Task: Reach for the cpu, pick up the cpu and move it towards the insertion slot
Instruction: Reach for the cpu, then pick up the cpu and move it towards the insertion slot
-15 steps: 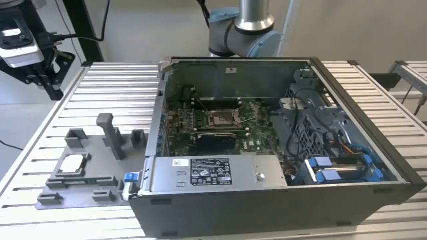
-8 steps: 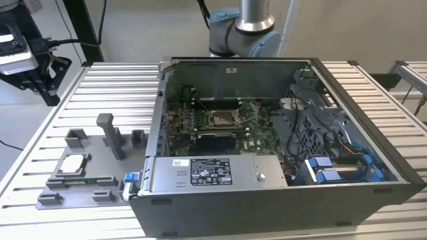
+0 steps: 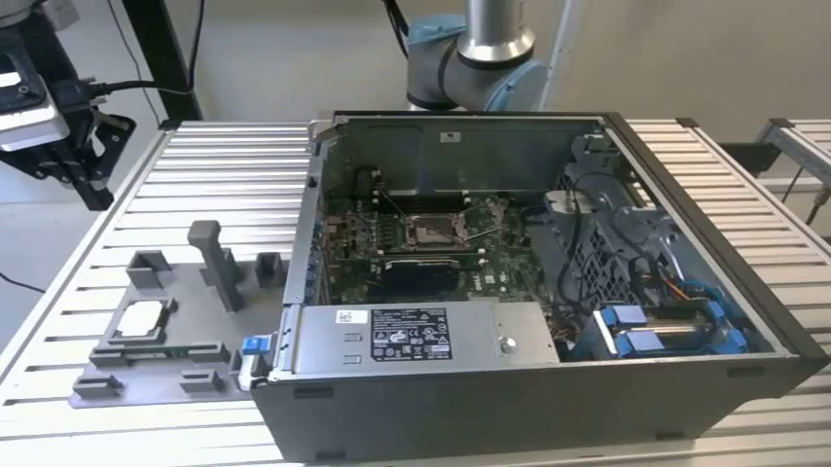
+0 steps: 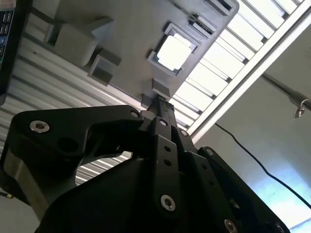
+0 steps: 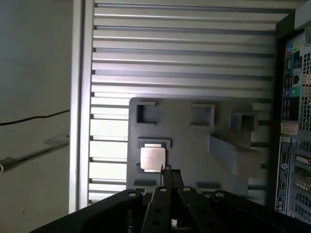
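The cpu [image 3: 146, 315] is a small silvery square lying flat in a recess of the grey fixture plate [image 3: 198, 309] on the table, at the exterior view's left. Both wrist views show the cpu [image 4: 172, 52] [image 5: 151, 158] from above, just beyond the fingertips. My gripper [image 3: 72, 163] hangs high over the table's far left corner, well above and away from the cpu. Its black fingers [image 5: 170, 174] meet at the tips, shut with nothing between them. The insertion slot [image 3: 435, 229] is the shiny square socket on the green board inside the open case.
The open computer case [image 3: 546, 389] fills the table's middle and right, with a silver power supply [image 3: 403, 336] at its near side. Grey upright blocks [image 3: 214, 263] stand on the fixture plate. The arm's base [image 3: 474, 58] rises behind the case. The slatted table edge [image 5: 80, 121] lies beside the fixture.
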Action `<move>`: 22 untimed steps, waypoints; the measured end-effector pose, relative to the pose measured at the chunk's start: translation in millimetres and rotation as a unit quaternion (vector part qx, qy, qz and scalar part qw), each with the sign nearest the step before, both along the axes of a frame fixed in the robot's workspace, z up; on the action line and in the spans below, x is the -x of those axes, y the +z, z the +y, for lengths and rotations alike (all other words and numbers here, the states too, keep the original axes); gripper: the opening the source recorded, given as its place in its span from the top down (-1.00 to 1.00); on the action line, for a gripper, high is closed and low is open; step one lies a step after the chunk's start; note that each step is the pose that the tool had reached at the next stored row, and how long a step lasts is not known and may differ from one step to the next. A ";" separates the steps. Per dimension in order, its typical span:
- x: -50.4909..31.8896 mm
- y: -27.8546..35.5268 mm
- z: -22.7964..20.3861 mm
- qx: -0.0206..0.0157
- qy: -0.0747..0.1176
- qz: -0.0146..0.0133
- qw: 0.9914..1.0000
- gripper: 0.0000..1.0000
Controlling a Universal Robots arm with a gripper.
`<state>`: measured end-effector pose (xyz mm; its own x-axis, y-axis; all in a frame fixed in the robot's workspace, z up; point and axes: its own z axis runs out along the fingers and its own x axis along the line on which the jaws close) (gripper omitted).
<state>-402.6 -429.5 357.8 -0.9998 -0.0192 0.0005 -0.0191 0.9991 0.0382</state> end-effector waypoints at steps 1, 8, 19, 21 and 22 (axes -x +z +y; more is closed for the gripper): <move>0.0 0.0 0.0 0.000 0.000 0.000 1.000 1.00; 0.1 -0.2 0.0 0.000 0.000 0.000 1.000 1.00; 0.1 -1.0 0.0 0.000 0.000 0.000 1.000 -1.00; 0.0 -1.6 0.0 0.000 0.000 0.000 1.000 -1.00; 0.1 -2.0 0.0 0.000 0.000 0.000 1.000 -1.00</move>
